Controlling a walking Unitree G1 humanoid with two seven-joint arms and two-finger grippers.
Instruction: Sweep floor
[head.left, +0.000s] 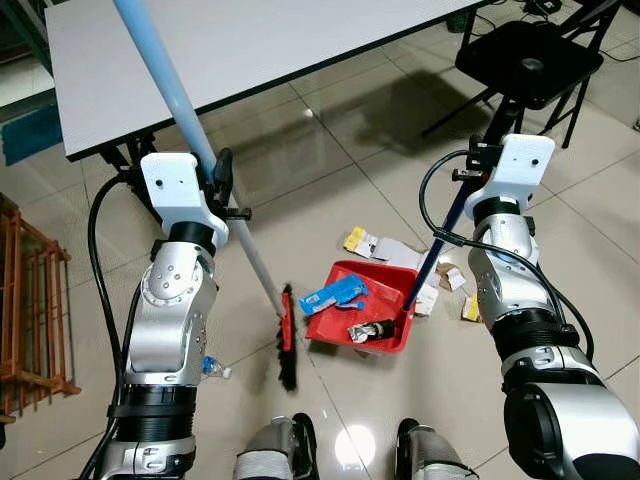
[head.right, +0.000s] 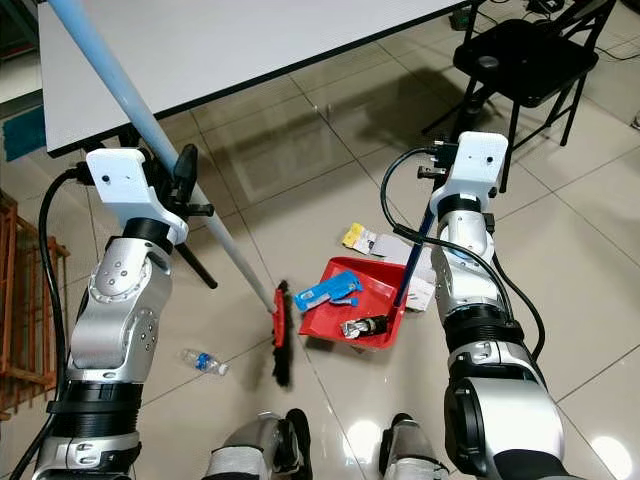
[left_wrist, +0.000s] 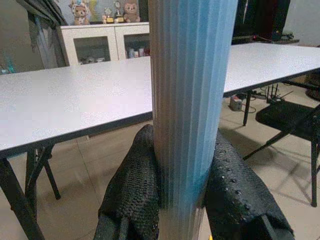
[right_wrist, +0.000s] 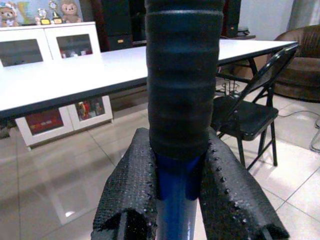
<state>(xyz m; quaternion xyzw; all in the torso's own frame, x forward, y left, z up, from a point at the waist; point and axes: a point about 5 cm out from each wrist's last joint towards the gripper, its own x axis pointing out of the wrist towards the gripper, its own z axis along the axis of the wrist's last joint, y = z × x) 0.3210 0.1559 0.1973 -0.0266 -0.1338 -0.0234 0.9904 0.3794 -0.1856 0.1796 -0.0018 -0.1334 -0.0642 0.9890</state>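
Litter (head.left: 395, 250) lies on the floor (head.left: 330, 150) just beyond the red dustpan (head.left: 345, 325), angled by the right end effector (right_wrist: 187, 200) clamping its handle, while the left end effector (left_wrist: 182, 200) clenches the broom (head.left: 200, 150) with bristles left of the pan, seemingly poised to push scraps in.

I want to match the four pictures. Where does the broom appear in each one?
Left eye view: broom runs from upper left down to centre floor.
Right eye view: broom, same diagonal.
Left wrist view: pale blue pole between the fingers.
Right wrist view: not in it.
Shared landmark: white table.
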